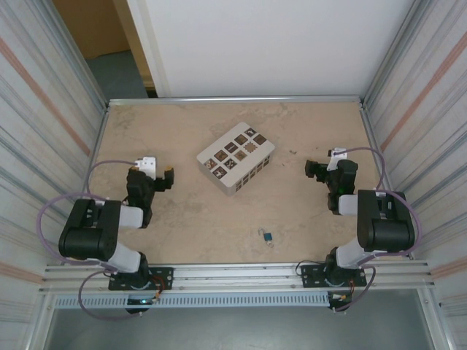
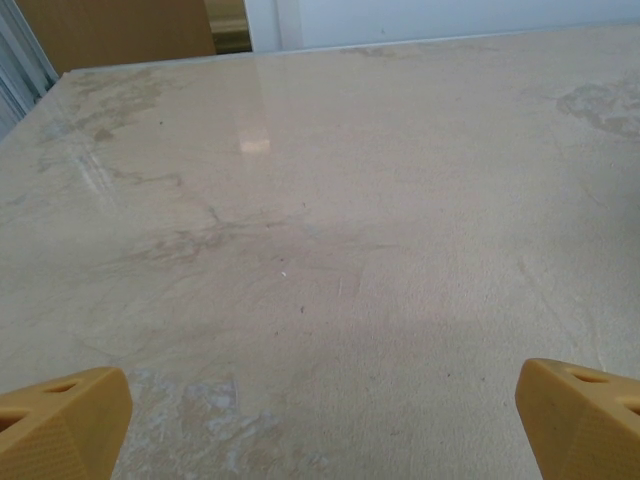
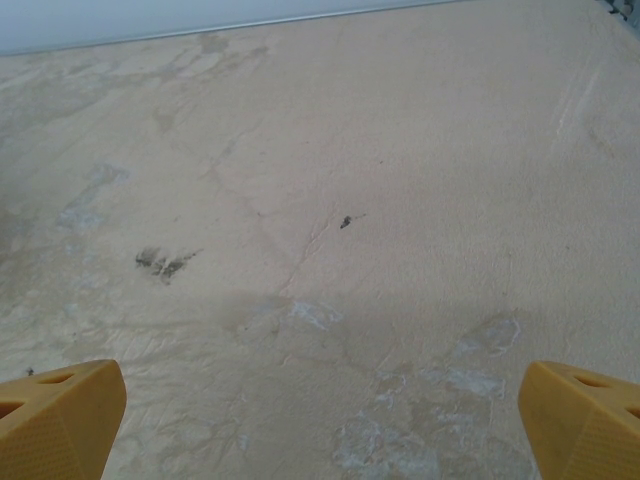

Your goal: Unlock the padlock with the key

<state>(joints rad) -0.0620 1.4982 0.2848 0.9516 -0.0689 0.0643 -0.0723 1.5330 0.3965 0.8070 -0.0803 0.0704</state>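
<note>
A pale stone-look table (image 1: 182, 233) fills the overhead frame; a white grid box (image 1: 236, 156) sits askew at its centre; the left gripper (image 1: 159, 172), middle left, and the right gripper (image 1: 321, 165), middle right, both stand spread wide, holding nothing; a tiny bluish object (image 1: 268, 236), padlock or key, too small to tell, lies low centre, well apart from both; being so small, it could skid or get pinched crooked.

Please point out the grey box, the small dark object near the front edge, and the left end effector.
Box (image 1: 235, 157), top view, on its gridded top face.
Small object (image 1: 268, 236), top view, on its middle.
Left end effector (image 2: 320, 425), left wrist view, midway between its open fingertips.
</note>
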